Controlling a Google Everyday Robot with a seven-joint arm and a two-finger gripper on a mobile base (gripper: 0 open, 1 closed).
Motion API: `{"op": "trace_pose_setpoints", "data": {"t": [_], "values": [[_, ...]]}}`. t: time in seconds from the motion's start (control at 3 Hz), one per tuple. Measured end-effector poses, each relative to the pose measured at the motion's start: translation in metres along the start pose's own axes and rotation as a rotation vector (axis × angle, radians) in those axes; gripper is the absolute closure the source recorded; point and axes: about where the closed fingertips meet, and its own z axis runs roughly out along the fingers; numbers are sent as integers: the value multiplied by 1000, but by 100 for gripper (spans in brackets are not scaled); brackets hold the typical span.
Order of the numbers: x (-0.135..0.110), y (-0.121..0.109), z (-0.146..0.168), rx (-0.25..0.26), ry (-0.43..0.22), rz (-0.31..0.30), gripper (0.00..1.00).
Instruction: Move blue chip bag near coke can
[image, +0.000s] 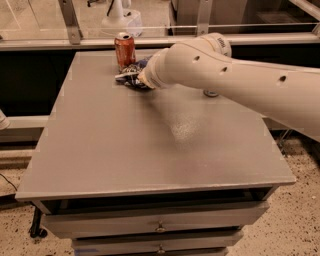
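The coke can (124, 49), orange-red with a silver top, stands upright at the far edge of the grey table (150, 150). The blue chip bag (131, 74), crumpled navy with white marks, sits just right of and in front of the can, very close to it. My gripper (138, 79) is at the end of the big white arm (225, 75) that reaches in from the right. It is shut on the bag's right end, and the wrist hides most of the fingers. Whether the bag rests on the table or hangs just above it I cannot tell.
A small round grey thing (210, 93) peeks out under the arm at the right of the table. A glass rail (150, 40) runs behind the table. A white stand (120, 17) is on the floor beyond. Drawers (160, 227) sit below the table's front edge.
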Motion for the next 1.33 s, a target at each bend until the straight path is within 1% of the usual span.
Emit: {"op": "trace_pose_setpoints", "data": {"t": [0.33, 0.67, 1.33], "values": [[0, -3, 4, -6, 6, 6, 82], [2, -2, 4, -19, 8, 5, 58], [-5, 5, -1, -47, -9, -19, 12]]}}
